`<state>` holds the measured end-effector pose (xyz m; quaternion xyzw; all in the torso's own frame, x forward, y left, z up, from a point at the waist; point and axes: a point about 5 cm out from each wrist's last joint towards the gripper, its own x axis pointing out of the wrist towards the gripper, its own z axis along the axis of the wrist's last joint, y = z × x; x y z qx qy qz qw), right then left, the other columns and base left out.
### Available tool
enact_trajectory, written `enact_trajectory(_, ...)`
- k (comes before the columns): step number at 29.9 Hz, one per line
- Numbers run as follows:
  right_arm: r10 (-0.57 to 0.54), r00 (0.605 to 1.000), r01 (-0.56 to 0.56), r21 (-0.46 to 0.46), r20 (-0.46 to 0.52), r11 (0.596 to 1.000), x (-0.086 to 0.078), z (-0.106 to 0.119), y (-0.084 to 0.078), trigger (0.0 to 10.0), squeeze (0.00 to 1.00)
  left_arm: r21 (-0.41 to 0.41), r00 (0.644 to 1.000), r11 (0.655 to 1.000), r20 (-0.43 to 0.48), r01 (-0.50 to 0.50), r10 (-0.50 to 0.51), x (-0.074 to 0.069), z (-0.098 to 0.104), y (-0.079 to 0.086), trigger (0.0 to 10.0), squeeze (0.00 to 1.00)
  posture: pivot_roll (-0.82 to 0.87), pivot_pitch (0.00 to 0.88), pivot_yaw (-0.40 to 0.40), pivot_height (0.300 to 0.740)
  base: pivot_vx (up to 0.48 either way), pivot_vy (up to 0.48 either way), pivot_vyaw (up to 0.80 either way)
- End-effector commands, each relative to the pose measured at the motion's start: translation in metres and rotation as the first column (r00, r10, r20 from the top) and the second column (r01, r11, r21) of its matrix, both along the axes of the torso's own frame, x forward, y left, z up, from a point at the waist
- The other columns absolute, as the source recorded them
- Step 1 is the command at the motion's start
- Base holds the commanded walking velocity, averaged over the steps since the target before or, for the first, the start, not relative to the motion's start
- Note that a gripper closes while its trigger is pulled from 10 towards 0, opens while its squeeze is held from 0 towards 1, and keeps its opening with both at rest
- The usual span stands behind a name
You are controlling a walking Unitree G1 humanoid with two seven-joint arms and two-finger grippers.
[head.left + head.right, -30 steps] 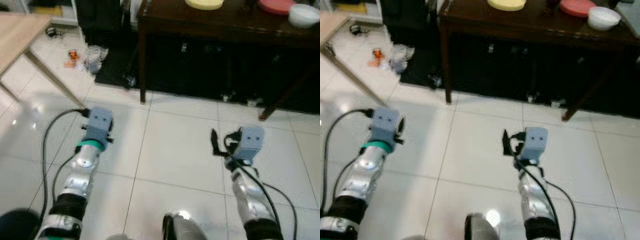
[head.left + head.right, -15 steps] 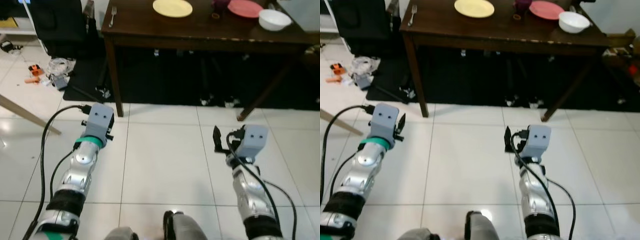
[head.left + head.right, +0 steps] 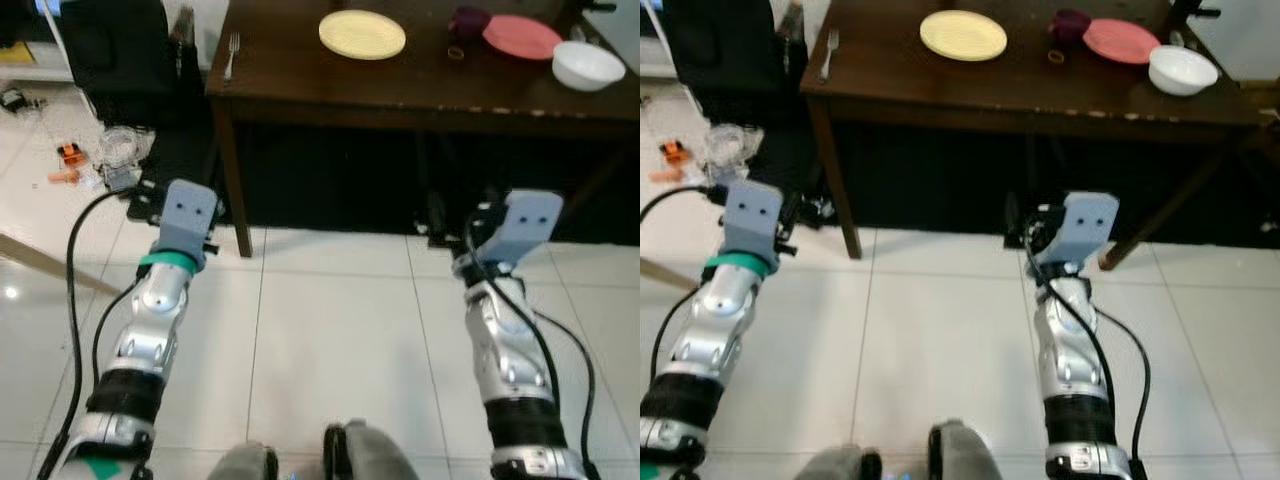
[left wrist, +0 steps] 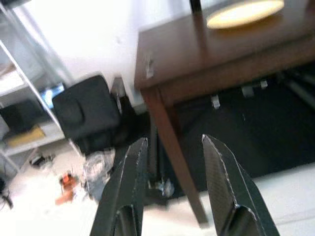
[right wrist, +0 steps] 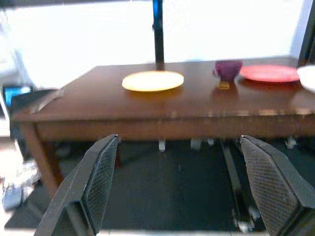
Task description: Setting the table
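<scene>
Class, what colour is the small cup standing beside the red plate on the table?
The cup is dark purple, clearest in the right wrist view.

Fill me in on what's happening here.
The robot stands on the tiled floor facing a dark wooden table, both arms raised toward it and holding nothing. The left claw and the right claw are both open and short of the table's edge. On the table sit a yellow plate, a fork, a purple cup, a pink plate and a white bowl, none of them touched.

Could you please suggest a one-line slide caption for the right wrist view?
Open right tool faces a dark table bearing yellow plate, purple cup, red plate.
</scene>
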<state>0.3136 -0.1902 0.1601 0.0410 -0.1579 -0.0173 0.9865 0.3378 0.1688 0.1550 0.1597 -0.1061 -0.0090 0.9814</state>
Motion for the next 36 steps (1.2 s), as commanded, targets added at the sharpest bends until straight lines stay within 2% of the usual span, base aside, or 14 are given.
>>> enact_trajectory(1,-0.015,1.0,0.015,0.007,0.007,1.0,-0.001,0.004,-0.003,10.0,0.0,-0.006,1.0,1.0,0.01,-0.01,0.01,0.0,0.005,0.002,10.0,0.0,0.03,0.028,0.026,0.74,0.472,0.0,0.0)
enact_trajectory(16,-0.014,1.0,0.015,0.005,-0.017,1.0,-0.003,0.005,-0.002,10.0,0.0,-0.04,0.998,0.999,0.054,-0.037,0.039,0.005,0.027,0.01,10.0,0.0,0.03,0.033,0.009,0.74,0.472,0.0,0.0)
enact_trajectory(22,-0.013,1.0,0.013,0.0,-0.018,1.0,-0.004,0.006,-0.002,10.0,0.0,-0.046,0.999,0.999,0.046,0.004,-0.002,0.006,0.031,0.007,10.0,0.0,0.03,0.034,0.007,0.74,0.472,0.0,0.0)
enact_trajectory(23,-0.014,1.0,0.014,-0.002,-0.018,1.0,-0.004,0.007,-0.002,10.0,0.0,-0.046,0.998,0.998,0.039,0.048,-0.046,0.007,0.034,0.002,10.0,0.0,0.02,0.035,0.007,0.74,0.472,0.0,0.0)
enact_trajectory(25,-0.015,1.0,0.015,-0.003,-0.02,1.0,-0.004,0.007,-0.002,10.0,0.0,-0.039,0.997,0.997,0.042,0.073,-0.072,0.007,0.036,-0.002,10.0,0.0,0.02,0.034,0.008,0.74,0.472,0.0,0.0)
enact_trajectory(36,-0.021,0.999,0.021,-0.005,-0.026,1.0,-0.005,0.006,-0.003,10.0,0.0,-0.03,0.994,0.994,0.04,0.105,-0.104,0.008,0.036,-0.012,10.0,0.0,0.02,0.034,0.011,0.74,0.472,0.0,0.0)
